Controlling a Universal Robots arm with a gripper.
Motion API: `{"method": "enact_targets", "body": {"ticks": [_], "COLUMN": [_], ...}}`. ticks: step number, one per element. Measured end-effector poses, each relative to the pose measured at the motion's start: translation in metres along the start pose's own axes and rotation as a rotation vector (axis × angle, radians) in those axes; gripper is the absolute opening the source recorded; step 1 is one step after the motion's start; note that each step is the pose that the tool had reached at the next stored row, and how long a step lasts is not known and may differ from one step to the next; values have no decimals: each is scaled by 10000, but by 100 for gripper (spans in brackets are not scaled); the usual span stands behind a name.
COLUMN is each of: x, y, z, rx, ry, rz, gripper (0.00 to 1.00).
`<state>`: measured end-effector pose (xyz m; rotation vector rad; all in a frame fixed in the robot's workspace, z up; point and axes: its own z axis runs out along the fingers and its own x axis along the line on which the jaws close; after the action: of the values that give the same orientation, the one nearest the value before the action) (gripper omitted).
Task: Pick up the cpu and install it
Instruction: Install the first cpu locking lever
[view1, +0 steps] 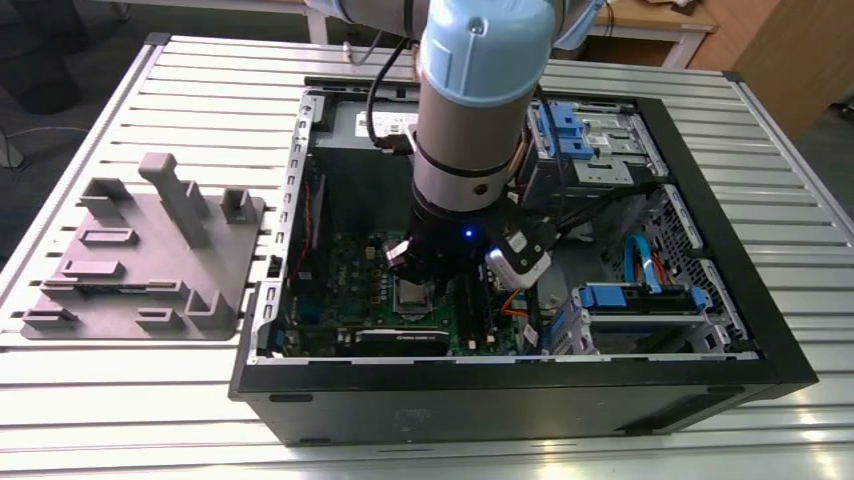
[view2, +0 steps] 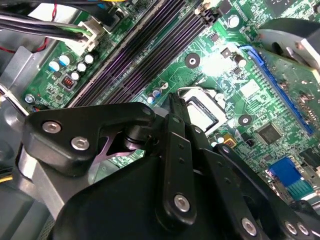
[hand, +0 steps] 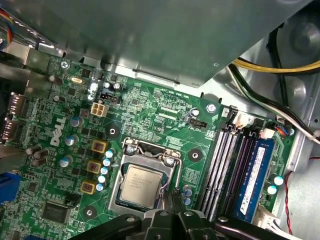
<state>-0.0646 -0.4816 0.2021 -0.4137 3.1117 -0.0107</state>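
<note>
**Ann:** Slatted metal bench (view1: 120, 400) fills the exterior view, with an open computer case (view1: 747, 330) lying on it across the centre and right of the frame, and a grey plastic fixture (view1: 140, 250) parked at mid-left.

**Bo:** And the arm (view1: 474, 90) drops straight down from the top centre of the frame into the case, its gripper (view1: 424, 268) low over the green motherboard (view1: 340, 310).

**Ann:** Where's the cpu?

**Bo:** Lower centre of the first wrist view: the cpu (hand: 140, 184), pale silver top, lies flat inside the metal-framed socket (hand: 120, 172). The frame's wire lever (hand: 150, 149) runs along its upper edge.

**Ann:** In the second wrist view the cpu (view2: 205, 115) peeks out at centre frame, just past the black gripper linkage (view2: 175, 165).

**Bo:** Are the jaws touching it?

**Ann:** Close, but not gripping. In the first wrist view a dark fingertip (hand: 176, 196) points up from the bottom edge right beside the socket's lower right corner. The jaws are pressed together, though the tips are mostly cut off or hidden by the linkage.

**Bo:** Memory slots (hand: 227, 165) stand to the right of the socket in that frame, with one blue module (hand: 257, 172) seated.

**Ann:** Yellow and black cables (hand: 270, 65) cross the upper right.
</note>
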Motion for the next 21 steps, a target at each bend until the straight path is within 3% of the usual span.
{"method": "enact_targets", "body": {"ticks": [3, 6, 11, 21], "x": [7, 19, 42, 62], "y": [-25, -73, -155, -250], "z": [2, 9, 28, 98], "rx": [-200, -284, -338, -371], "ry": [-53, -79, -92, -99], "rz": [0, -1, 0, 0], "gripper": [11, 11, 11, 11]}}
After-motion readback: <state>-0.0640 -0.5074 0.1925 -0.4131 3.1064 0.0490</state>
